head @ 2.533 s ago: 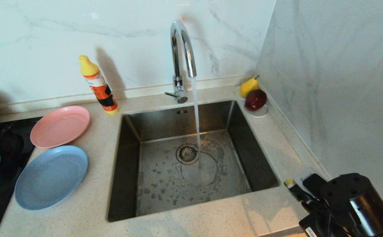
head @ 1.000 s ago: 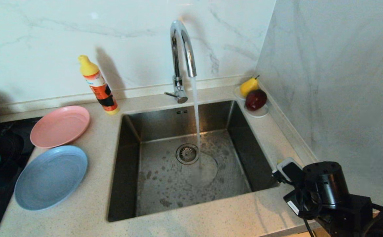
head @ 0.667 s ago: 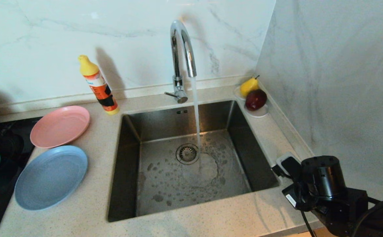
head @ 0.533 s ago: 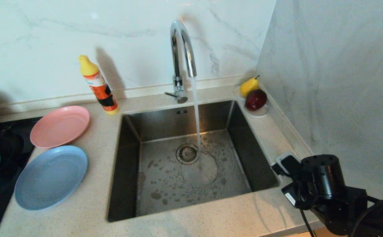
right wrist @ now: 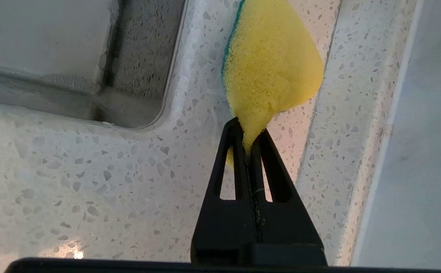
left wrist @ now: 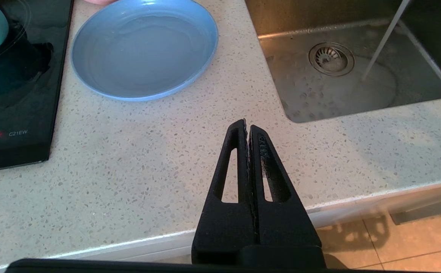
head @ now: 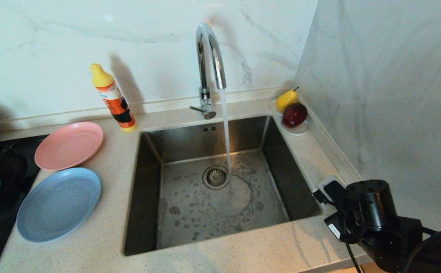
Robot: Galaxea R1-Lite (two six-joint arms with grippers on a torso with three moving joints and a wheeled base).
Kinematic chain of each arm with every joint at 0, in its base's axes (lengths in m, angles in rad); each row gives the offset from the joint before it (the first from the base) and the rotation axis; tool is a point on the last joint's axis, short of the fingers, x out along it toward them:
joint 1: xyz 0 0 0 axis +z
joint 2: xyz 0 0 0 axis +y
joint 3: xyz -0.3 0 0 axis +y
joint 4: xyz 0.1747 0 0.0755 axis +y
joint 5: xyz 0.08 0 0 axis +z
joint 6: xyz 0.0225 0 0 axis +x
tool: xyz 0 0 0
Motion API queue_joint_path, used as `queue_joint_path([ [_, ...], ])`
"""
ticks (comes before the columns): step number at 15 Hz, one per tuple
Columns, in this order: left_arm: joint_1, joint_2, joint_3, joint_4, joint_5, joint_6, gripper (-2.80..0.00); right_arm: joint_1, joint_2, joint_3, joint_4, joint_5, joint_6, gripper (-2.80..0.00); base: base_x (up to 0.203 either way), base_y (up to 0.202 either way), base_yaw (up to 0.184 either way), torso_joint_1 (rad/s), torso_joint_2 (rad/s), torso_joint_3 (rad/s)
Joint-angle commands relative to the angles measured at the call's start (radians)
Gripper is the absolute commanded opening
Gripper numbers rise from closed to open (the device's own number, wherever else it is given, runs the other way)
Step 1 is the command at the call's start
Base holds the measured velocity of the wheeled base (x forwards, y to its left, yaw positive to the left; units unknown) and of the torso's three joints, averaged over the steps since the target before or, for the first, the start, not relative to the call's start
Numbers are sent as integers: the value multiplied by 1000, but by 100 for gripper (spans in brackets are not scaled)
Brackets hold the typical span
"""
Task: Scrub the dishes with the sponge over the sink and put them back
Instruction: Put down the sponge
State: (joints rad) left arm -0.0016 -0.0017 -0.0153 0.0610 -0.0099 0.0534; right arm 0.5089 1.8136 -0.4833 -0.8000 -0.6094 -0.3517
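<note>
Right wrist view: right hand (right wrist: 247, 132) pinching sponge (right wrist: 269, 60); head view hides it.

White marble walls (head: 53, 45) meet in a corner behind a pale speckled stone worktop (head: 243, 250); a black cooktop (left wrist: 12, 113) is set into the worktop at the left; tan floor tiles (left wrist: 413, 242) show below the worktop's front edge.

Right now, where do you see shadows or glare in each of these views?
Head view: the detergent bottle throws a dark shadow on the marble wall behind it, and the tap a fainter one. Left wrist view: soft sheen on the blue plate, with shadows on the floor tiles beyond the counter edge. Right wrist view: one small bright glint on the countertop; the sponge is evenly lit.
</note>
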Motion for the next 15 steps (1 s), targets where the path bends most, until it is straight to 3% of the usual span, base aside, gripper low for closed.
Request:
queue_joint_path([
  [1,0,0,0,0,-1,0,-280,0,3,-9,-2,-3,7,-280,0,0,0,0,0,0],
  [2,0,0,0,0,-1,-1,-280,0,5,-8,0,-3,7,-280,0,0,0,0,0,0],
  [3,0,0,0,0,-1,0,-280,0,7,-2,2,-3,9,0,0,0,0,0,0,0],
  [15,0,0,0,0,-1,0,-280,22,-75,-59,31,-6,30,0,0,0,0,0,0,0],
])
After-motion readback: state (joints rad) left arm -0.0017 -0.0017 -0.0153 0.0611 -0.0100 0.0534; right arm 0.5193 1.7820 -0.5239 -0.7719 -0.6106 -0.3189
